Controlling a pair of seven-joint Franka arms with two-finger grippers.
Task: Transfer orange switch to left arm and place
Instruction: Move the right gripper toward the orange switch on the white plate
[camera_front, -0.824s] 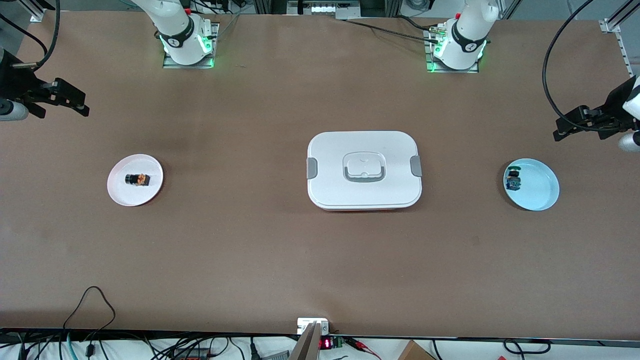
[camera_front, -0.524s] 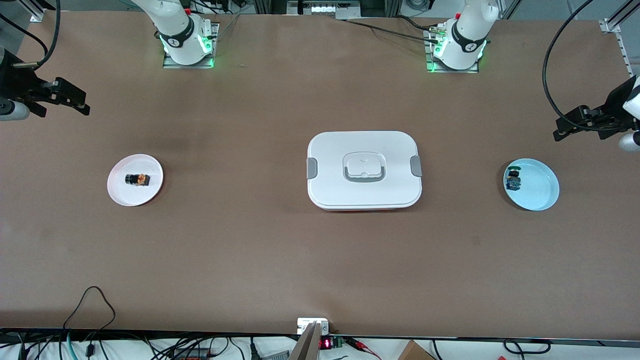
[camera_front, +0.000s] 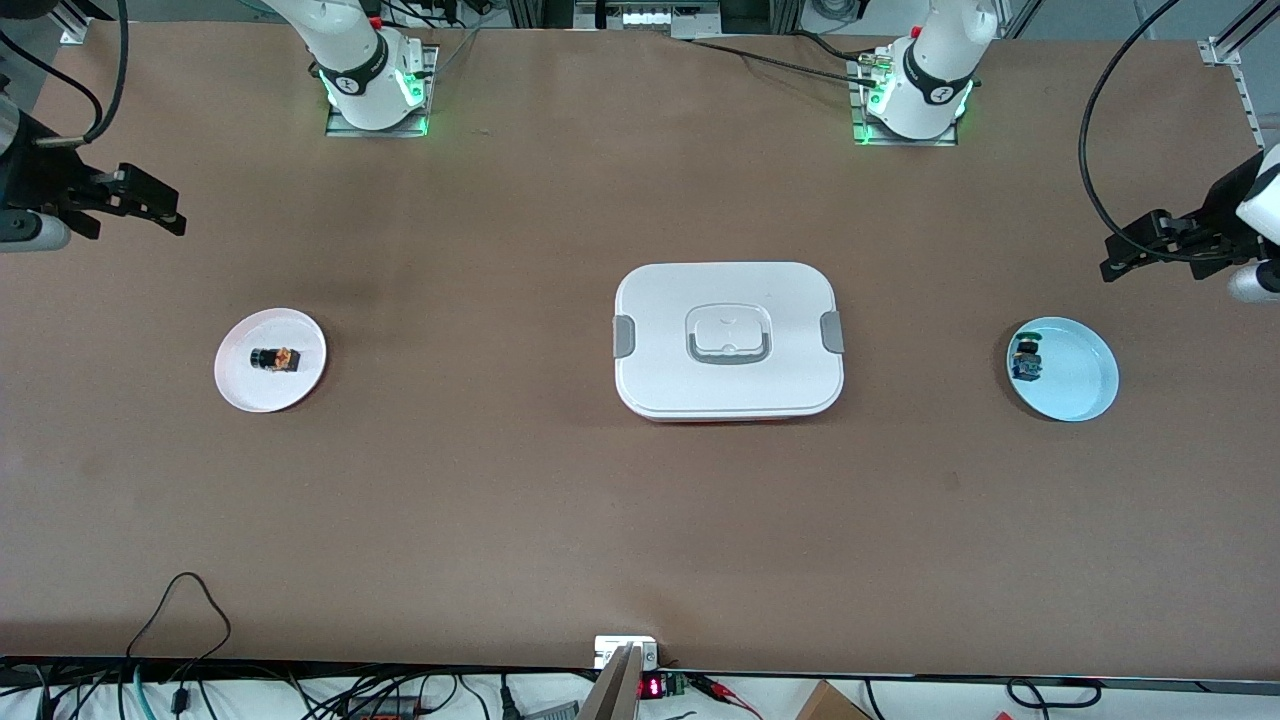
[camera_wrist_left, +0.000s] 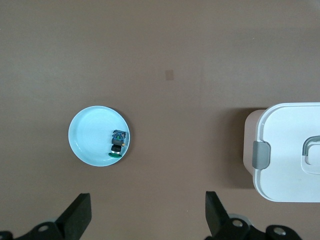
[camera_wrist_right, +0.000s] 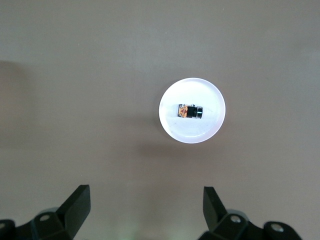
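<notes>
Both grippers, right gripper (camera_front: 150, 205) at upper left, left gripper (camera_front: 1135, 255) at right edge, are hanging open while the orange switch (camera_front: 274, 359) is lying on its white plate (camera_front: 305, 335).

Even, bright overhead light, all views sharp. Soft shadows only: a dark band beside the box (camera_wrist_left: 287, 152) in the left wrist view, a faint smear on the bench (camera_wrist_right: 100, 75) by the white plate (camera_wrist_right: 192, 110). Green LED glow at both arm bases (camera_front: 375, 100).
</notes>
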